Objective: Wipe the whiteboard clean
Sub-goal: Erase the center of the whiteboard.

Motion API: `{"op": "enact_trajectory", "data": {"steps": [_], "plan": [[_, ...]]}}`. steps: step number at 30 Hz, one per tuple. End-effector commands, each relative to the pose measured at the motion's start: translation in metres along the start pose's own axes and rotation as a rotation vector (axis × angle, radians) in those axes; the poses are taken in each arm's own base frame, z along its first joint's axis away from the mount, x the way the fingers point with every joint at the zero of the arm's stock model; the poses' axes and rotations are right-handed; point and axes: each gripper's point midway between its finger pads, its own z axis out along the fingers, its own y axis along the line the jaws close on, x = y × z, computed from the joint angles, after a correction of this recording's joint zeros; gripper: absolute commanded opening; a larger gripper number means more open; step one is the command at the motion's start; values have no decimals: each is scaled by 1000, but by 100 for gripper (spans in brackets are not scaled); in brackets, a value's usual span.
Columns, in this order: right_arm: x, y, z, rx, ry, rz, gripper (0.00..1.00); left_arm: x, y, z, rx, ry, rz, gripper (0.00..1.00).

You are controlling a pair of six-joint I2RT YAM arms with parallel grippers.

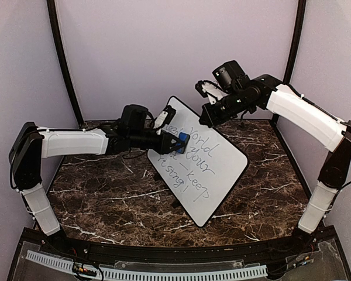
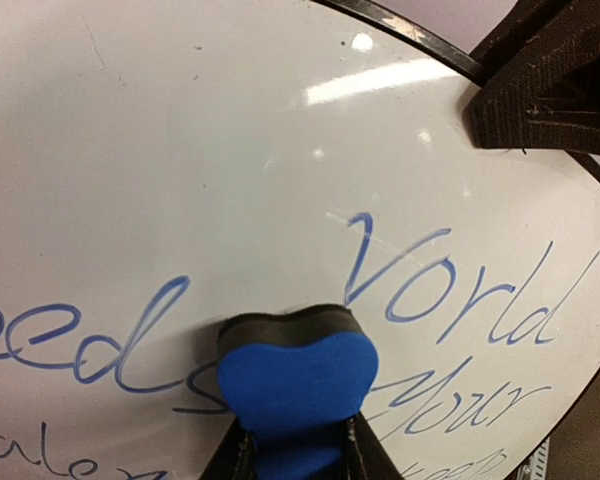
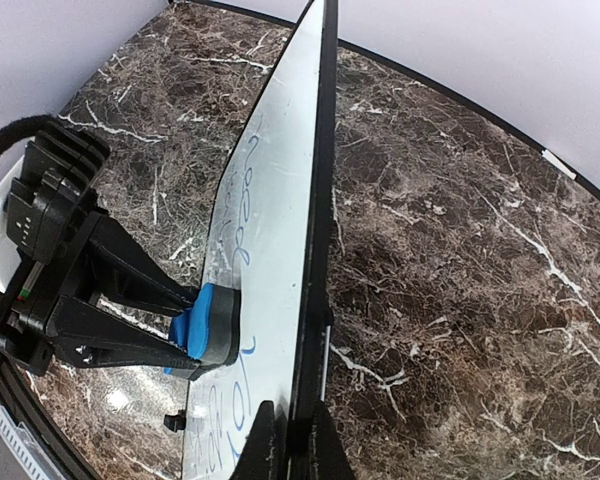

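Note:
The whiteboard (image 1: 207, 170) stands tilted above the marble table, covered in blue handwriting (image 2: 450, 295). My right gripper (image 1: 206, 120) is shut on its upper edge; in the right wrist view the fingers (image 3: 263, 440) pinch the board's thin black rim (image 3: 320, 200). My left gripper (image 1: 174, 142) is shut on a blue eraser (image 2: 295, 385) with a dark felt face. That felt face presses flat against the whiteboard (image 3: 270, 190) near the word "needs". The eraser (image 3: 208, 322) shows side-on against the board in the right wrist view.
A dark marble tabletop (image 1: 105, 199) lies under the board. Lilac walls (image 1: 175, 47) close in the back and sides. A black post (image 1: 61, 58) stands at each back corner. A perforated white strip (image 1: 164, 272) runs along the near edge.

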Motion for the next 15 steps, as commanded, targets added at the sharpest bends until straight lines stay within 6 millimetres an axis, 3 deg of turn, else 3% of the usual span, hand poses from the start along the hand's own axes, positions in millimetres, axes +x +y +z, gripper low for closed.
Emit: {"op": "enact_trajectory", "data": {"steps": [1,5,15], "plan": [[5,34,8,-105,6,-178,0,65,4,10,-13,172,-91,0],[5,34,9,-108,7,-178,0,57,3,10,-13,154,-78,0],[5,35,9,-111,8,-175,0,-5,-9,15,-1,73,1,0]]}}
